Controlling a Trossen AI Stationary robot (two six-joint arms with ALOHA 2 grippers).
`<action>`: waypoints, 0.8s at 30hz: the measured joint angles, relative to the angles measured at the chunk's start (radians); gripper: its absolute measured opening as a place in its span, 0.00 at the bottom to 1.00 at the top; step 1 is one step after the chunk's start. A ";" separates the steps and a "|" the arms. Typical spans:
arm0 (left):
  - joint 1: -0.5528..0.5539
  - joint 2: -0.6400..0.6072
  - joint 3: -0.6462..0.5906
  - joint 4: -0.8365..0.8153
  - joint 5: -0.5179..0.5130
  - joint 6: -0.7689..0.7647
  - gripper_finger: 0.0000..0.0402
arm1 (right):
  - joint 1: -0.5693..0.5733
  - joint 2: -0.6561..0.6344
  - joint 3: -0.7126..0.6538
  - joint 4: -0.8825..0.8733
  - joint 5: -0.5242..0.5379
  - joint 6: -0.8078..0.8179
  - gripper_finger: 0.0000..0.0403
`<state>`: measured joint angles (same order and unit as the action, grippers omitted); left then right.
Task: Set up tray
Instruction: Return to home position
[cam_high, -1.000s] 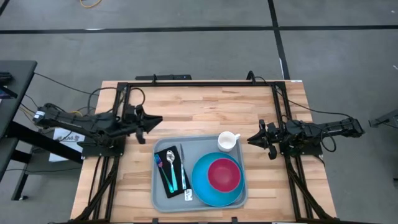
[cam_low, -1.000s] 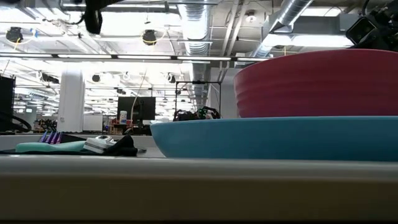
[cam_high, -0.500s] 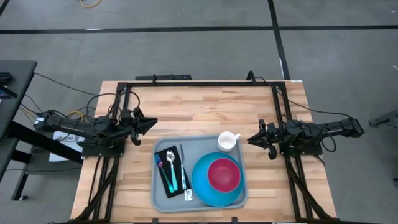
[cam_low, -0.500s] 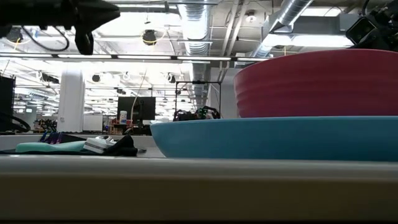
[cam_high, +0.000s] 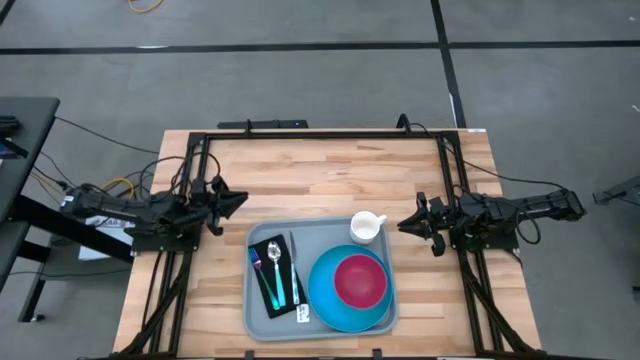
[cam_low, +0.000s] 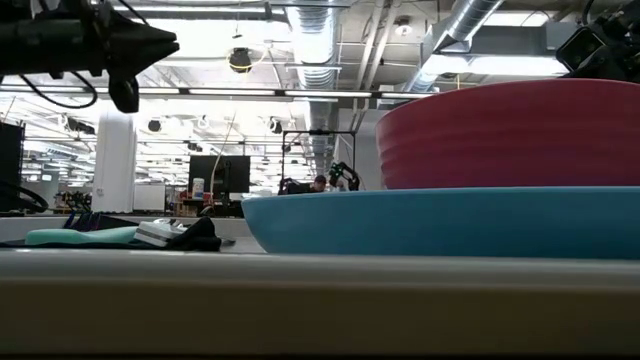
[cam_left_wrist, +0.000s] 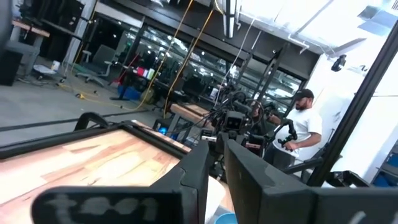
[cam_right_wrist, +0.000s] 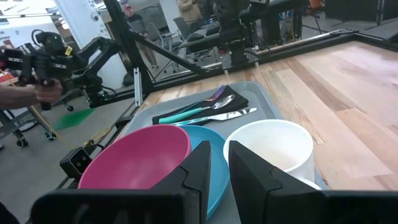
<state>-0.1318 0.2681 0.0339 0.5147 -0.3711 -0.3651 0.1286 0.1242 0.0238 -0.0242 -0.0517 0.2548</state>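
The grey-blue tray (cam_high: 262, 318) lies on the wooden table near its front edge. On it rest a round blue plate (cam_high: 325, 295) with a pink bowl (cam_high: 360, 280) in it, a white cup (cam_high: 367, 227) at the far right corner, and a black napkin (cam_high: 262, 250) carrying cutlery (cam_high: 278, 270). My left gripper (cam_high: 240, 200) hovers left of the tray, shut and empty, raised above the table in the low view (cam_low: 170, 42). My right gripper (cam_high: 402, 224) waits just right of the cup, part open and empty; its wrist view looks over the cup (cam_right_wrist: 273, 146) and bowl (cam_right_wrist: 137, 155).
A black metal frame (cam_high: 320, 135) runs along the table's far edge and down both sides by the arm bases. Bare wood (cam_high: 320, 175) lies between the tray and the far edge. A person (cam_left_wrist: 301, 124) stands in the room beyond the table.
My left gripper has drawn back toward the table's left edge and sunk lower, staying shut and empty. The right arm and the things on the tray have kept still.
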 joint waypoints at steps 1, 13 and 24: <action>0.000 -0.014 -0.008 0.002 0.000 0.004 0.10 | 0.000 0.000 0.000 0.000 0.000 0.000 0.13; 0.001 -0.150 -0.024 -0.120 0.000 0.118 0.10 | 0.000 0.000 0.000 0.000 0.000 0.000 0.13; 0.001 -0.267 -0.024 -0.351 0.109 0.129 0.10 | 0.000 0.000 0.000 0.000 0.000 0.000 0.13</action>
<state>-0.1306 0.0008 0.0103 0.1642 -0.2619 -0.2364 0.1287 0.1242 0.0242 -0.0243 -0.0517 0.2550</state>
